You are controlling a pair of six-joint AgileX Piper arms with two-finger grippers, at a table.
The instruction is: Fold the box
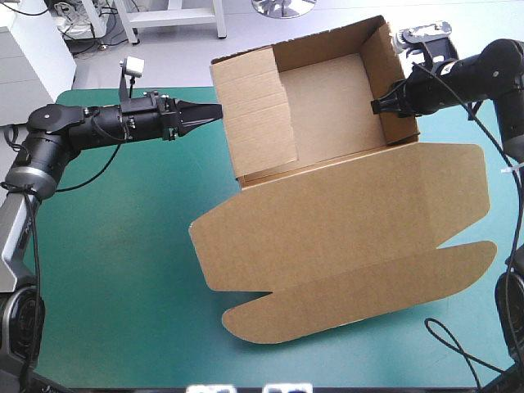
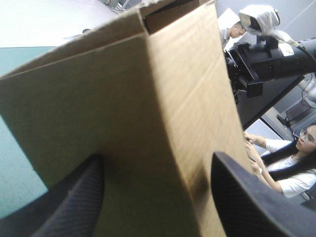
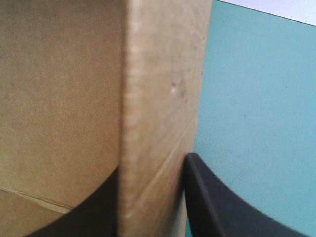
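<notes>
The flat lid (image 1: 352, 246) of the brown box (image 1: 327, 106) lies nearest on the teal-green cover (image 1: 106, 246), its rounded flaps spread toward the near edge. Its right end reaches almost to the table's right edge. Beyond it the tray part stands open with its walls raised, near the far edge.

In the right wrist view the board fills half the picture, so only the right wall (image 3: 158, 98), part of the tray's inside, the crease toward the lid and bare cover (image 3: 256, 98) can be made out; the rest of the box is cut off. The right gripper (image 3: 153, 165) is pinching that wall, one black finger (image 3: 207, 197) outside it and the other mostly hidden behind the board inside the tray. The high view shows the right gripper (image 1: 378, 106) at the middle of the right wall (image 1: 391, 82).

The left gripper (image 1: 214, 110) points at the tray's left wall (image 1: 246, 106), near its far corner. In its own view the left gripper (image 2: 158, 158) is spread wide, holding nothing, with an outer corner of the box (image 2: 148, 98) rising between the fingers. The tips seem to be just at the board, though contact is unclear. The wall hides the tray's inside.
</notes>
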